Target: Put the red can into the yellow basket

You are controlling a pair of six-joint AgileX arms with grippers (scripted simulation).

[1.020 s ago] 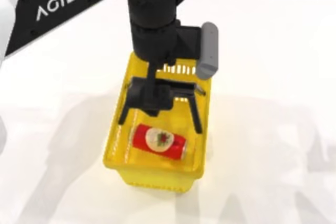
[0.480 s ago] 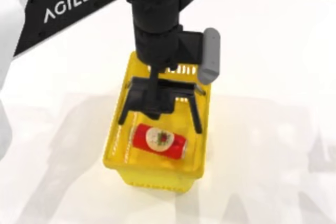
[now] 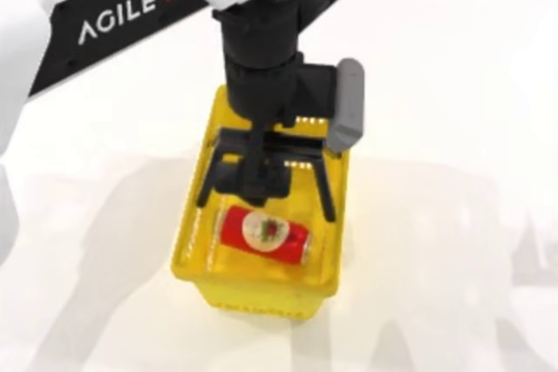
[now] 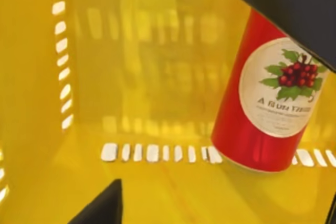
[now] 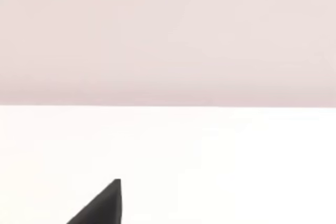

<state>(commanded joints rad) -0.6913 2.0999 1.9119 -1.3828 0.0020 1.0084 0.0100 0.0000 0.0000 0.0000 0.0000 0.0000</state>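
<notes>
The left gripper (image 3: 266, 205) hangs over the yellow basket (image 3: 193, 215) on the white worktop (image 3: 453, 172), its jaws spread wide and holding nothing, one black finger (image 3: 207, 182) near the basket's left wall, the other near its right. Below them the red can (image 3: 264, 234) lies on its side on the basket's floor, label up. The right gripper's jaws cannot be judged.

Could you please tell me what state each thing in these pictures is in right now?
red can: lying on its side on the basket floor, free of the gripper.
yellow basket: upright on the table, holding the can.
left gripper: open, above the can, inside the basket.
right gripper: only a dark fingertip shows over bare table.
</notes>
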